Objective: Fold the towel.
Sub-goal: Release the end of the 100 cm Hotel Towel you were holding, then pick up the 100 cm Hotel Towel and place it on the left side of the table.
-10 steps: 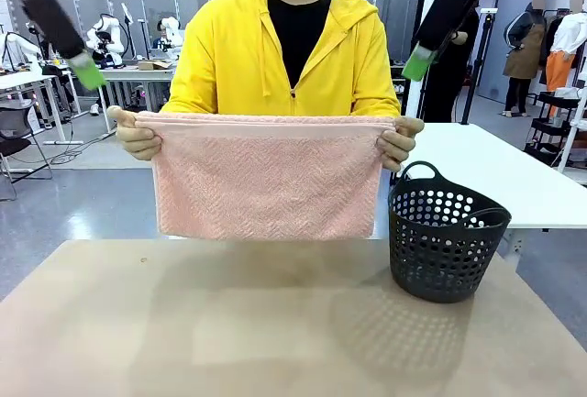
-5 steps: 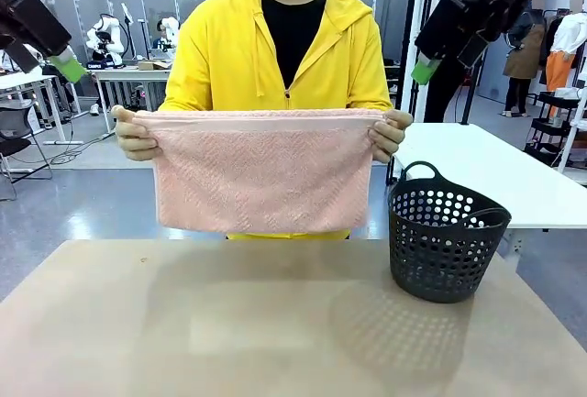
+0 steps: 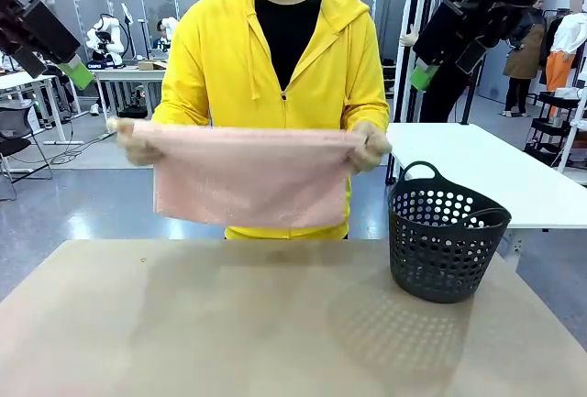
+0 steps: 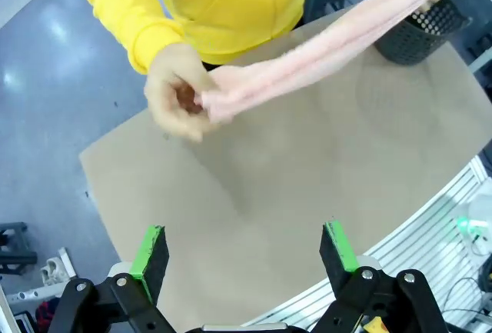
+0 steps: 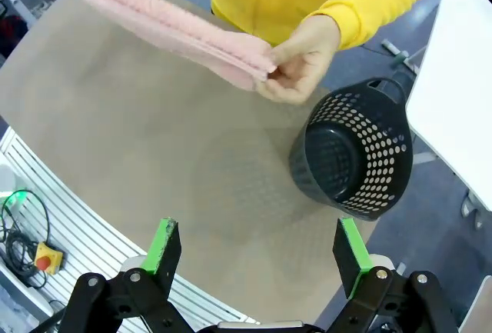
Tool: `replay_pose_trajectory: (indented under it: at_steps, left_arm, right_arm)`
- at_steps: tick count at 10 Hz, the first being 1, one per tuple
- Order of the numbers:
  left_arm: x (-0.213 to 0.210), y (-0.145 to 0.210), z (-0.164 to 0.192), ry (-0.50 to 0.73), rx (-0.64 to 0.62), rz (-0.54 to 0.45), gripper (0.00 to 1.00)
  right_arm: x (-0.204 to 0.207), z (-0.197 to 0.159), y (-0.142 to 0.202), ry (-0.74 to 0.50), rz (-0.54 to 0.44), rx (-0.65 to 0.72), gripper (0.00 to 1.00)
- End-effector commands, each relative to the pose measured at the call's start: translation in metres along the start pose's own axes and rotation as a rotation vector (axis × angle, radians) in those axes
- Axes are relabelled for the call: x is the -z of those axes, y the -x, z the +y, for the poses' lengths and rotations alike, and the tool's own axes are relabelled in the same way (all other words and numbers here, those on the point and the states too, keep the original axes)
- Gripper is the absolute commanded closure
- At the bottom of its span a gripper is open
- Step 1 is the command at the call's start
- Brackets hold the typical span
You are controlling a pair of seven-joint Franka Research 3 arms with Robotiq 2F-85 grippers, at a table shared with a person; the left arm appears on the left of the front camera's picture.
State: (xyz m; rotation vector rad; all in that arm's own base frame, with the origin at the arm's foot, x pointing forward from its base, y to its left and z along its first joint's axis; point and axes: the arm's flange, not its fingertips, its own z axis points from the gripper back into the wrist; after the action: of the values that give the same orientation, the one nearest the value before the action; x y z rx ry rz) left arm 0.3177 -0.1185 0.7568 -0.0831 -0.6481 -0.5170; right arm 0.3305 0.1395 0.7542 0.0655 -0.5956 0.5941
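A person in a yellow hoodie holds the salmon-pink towel [image 3: 246, 180] stretched between both hands above the far edge of the table; it hangs doubled over. From the left wrist view the towel [image 4: 307, 52] runs as a band from a hand to the basket side, and the right wrist view shows the towel [image 5: 161, 29] pinched by the other hand [image 5: 301, 60]. My left gripper [image 3: 66, 65] is raised at the upper left, open and empty [image 4: 244, 252]. High at the upper right, my right gripper [image 3: 426, 69] also stands open with nothing in it [image 5: 260, 254].
A black perforated basket [image 3: 445, 232] stands on the tan table [image 3: 275, 324] at the right, empty inside [image 5: 350, 148]. A white table [image 3: 495, 172] lies beyond it. Both arms hang well above the tabletop.
The person has lowered the towel slightly and brought the hands closer together. Both grippers turned and shifted slightly sideways, staying about as high as before.
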Motion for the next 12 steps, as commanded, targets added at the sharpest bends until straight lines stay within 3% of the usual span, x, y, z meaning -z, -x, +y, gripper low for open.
replay_pose_trajectory:
  at_steps: [1, 12]
  left_arm:
    - [-0.0038, -0.0005, 0.0007, -0.006, -0.008, 0.008, 0.0]
    - [-0.0038, -0.0005, 0.0007, -0.006, -0.008, 0.008, 0.0]
  right_arm:
    - [-0.0007, -0.0025, -0.0009, 0.011, 0.001, 0.007, 0.0]
    - [-0.0007, -0.0025, -0.0009, 0.011, 0.001, 0.007, 0.0]
